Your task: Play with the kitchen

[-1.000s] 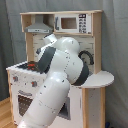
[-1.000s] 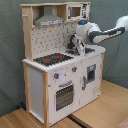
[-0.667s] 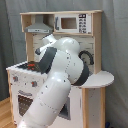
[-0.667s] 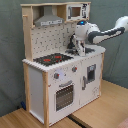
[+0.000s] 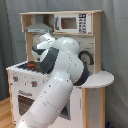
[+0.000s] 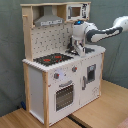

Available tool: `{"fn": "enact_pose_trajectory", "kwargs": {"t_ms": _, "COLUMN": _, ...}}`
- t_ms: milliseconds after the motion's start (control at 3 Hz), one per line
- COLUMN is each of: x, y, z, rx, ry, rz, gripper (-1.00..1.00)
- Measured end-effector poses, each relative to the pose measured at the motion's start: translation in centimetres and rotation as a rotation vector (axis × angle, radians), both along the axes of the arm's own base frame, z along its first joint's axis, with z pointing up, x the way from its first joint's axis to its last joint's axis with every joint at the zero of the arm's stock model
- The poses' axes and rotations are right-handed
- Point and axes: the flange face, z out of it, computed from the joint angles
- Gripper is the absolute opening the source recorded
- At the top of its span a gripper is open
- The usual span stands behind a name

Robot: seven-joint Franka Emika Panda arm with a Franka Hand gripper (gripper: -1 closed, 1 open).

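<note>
- Standing on a wooden floor before a grey curtain, the kitchen fills both exterior views, its pale wood frame and white panels rising to a grey hood and a microwave.
- Reaching in from the second exterior view's right, the robot arm stretches over the kitchen's worktop; in the first exterior view its white bulk blocks most of the front.
- Set into the front below the stovetop, the oven door appears closed, with red knobs above it.
- Beside the stovetop, the hand hangs low at the sink end, near the dark faucet; whether it is clenched or released cannot be told.
- Compared with a second ago, the arm has shifted slightly to the left in the first exterior view, still above the sink area.
- That slow movement suggests play is still going on at the sink, with nothing on the kitchen visibly moved yet.
</note>
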Motion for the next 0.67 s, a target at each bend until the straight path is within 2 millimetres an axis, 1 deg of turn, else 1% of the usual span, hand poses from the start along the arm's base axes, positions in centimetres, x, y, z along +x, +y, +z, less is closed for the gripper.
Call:
{"fn": "enact_pose_trajectory", "kwargs": {"t_ms": 333, "x": -0.2, "y": 1.3, "z": 2.3, "rx": -0.012, "ry": 0.0, "rz": 0.004, "gripper": -1.0}}
{"fn": "enact_pose_trajectory", "kwargs": {"t_ms": 667, "x": -0.8, "y": 2.0, "z": 4.1, "rx": -0.038, "ry": 0.013, "rz": -0.004, "gripper": -1.0}}
